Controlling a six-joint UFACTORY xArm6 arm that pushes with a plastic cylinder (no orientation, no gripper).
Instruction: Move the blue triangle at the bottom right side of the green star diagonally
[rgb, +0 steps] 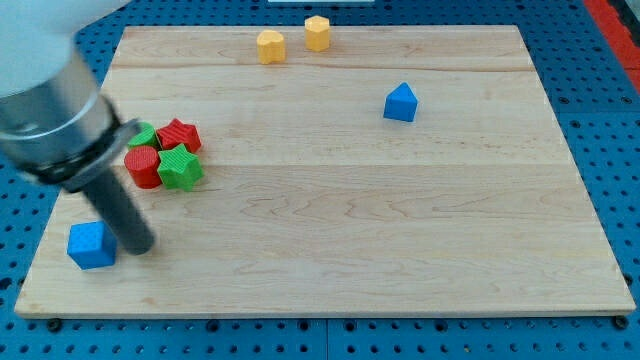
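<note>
Tip beside blue cube — far from blue triangle

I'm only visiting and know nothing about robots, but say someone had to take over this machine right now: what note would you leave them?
No gripper here: the arm ends in a rod. My tip rests on the board at the view's lower left, just right of the blue cube, close to it or touching.
The blue triangle sits alone at the view's upper right, far from my tip.
The green star is in a tight cluster at the left with a red star, a red cylinder and another green block.
Done: nothing visible yet.
Left: reach the triangle and push it to a spot diagonally below and right of the green star.
</note>
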